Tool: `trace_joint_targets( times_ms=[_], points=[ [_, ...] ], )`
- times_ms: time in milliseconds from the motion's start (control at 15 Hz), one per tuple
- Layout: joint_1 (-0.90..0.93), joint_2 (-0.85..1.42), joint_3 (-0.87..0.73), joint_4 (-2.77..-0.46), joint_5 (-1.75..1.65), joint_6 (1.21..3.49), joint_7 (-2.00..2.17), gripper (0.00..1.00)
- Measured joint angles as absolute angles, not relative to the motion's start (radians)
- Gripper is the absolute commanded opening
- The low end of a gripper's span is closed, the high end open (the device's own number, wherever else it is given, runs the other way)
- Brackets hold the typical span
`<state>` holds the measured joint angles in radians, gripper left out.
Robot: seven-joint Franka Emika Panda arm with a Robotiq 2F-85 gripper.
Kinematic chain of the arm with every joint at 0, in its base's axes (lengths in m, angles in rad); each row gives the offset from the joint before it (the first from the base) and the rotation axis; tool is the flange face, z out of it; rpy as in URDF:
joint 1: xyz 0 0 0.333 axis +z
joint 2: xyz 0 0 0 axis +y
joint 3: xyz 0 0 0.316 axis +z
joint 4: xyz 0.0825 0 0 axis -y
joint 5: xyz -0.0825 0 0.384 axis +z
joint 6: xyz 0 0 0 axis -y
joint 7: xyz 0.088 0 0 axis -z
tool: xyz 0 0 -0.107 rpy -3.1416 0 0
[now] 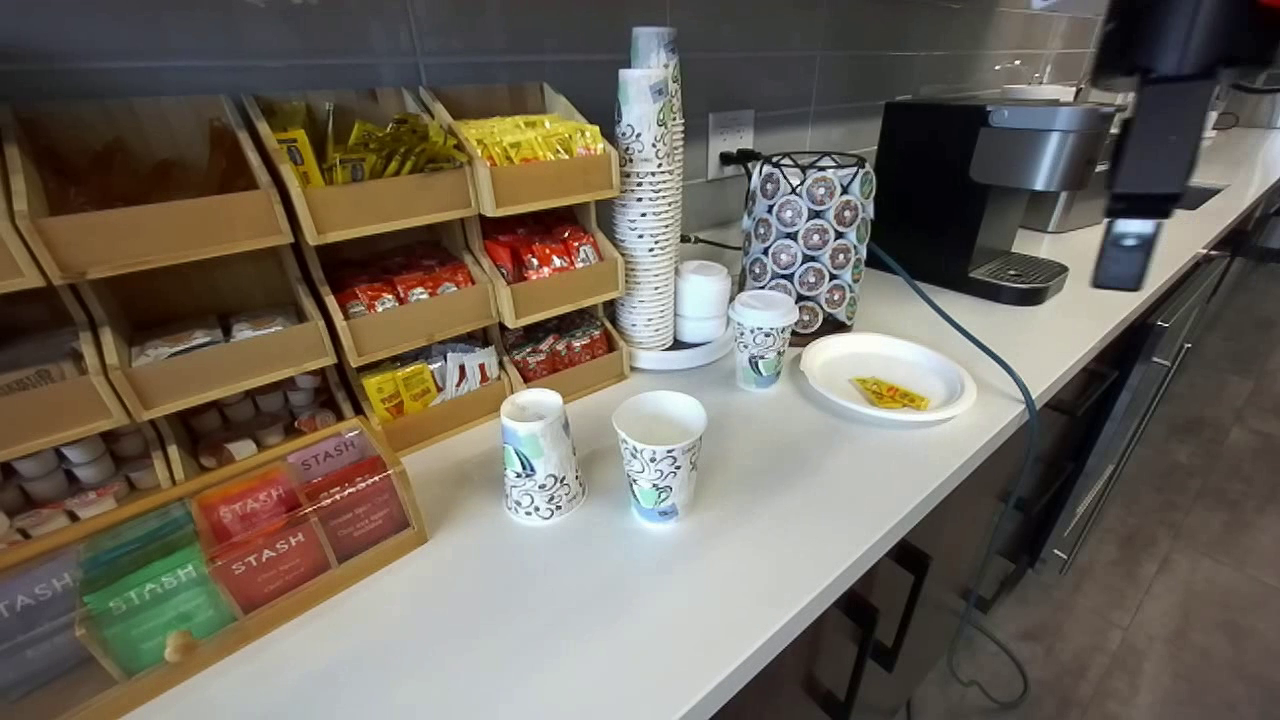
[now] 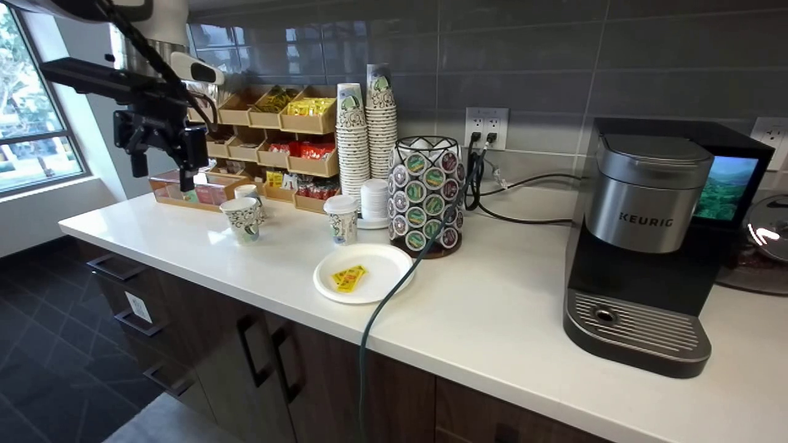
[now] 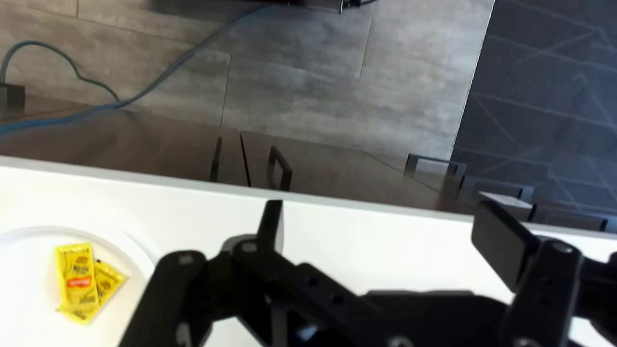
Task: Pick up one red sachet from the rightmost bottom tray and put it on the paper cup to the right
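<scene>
Rightmost bottom tray (image 1: 582,378): red sachets (image 1: 562,349). Paper cup (image 1: 660,462), upright, on tabletop (image 1: 450,610); upended cup (image 1: 541,458) just beside. Plate (image 1: 836,366): two yellow packets (image 1: 888,393). Lidded cup (image 1: 763,342) between tray and plate. Jaws: wide apart, holding nothing.

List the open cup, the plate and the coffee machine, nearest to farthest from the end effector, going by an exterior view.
Starting at the end effector in an exterior view:
1. Open cup: below it, a little to picture right.
2. Plate: mid-picture, farther right.
3. Coffee machine: far right of the picture.
</scene>
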<state>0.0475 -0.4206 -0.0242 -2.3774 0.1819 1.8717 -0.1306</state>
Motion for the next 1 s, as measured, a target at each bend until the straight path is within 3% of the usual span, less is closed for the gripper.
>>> trace_joint_targets(
  times_ms=[400,1000],
  points=[
    [0.067,-0.16,0.082,-2.233,0.179,2.258,0.112,1.0],
    [0.076,0.203,0.076,-2.041,-0.014,2.692,0.384,1.0]
  ],
)
